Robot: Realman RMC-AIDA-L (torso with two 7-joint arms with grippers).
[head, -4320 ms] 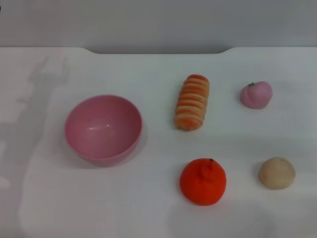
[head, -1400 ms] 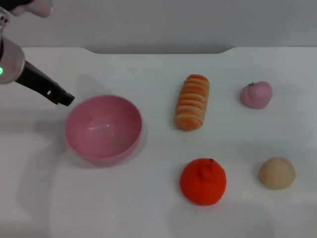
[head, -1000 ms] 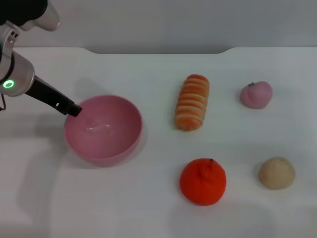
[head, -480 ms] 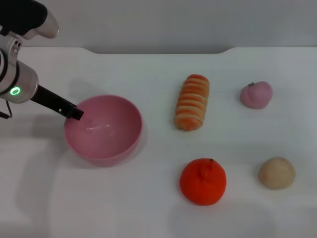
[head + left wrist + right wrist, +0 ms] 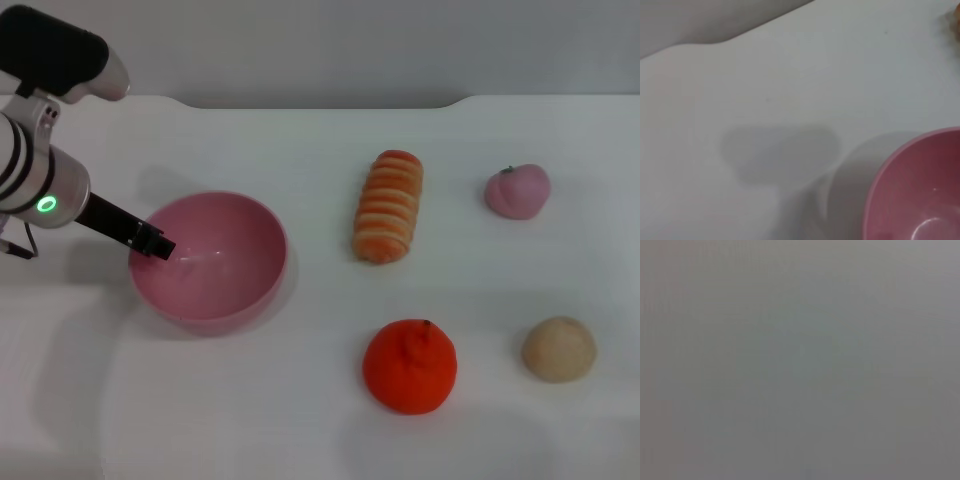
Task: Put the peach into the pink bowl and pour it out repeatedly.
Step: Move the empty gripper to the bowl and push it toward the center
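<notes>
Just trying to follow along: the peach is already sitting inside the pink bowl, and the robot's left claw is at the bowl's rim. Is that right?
Not quite. The pink bowl is empty; the peach lies on the white table, far right of the striped bread roll, as the head view shows. The left claw is indeed at the bowl's rim.

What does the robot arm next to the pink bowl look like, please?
The left arm has a silver-white cylindrical wrist with dark bands, a small green ring light and a black casing above. A slim black left gripper extends from it. A thin dark cable loops below the wrist. The right arm is unseen.
</notes>
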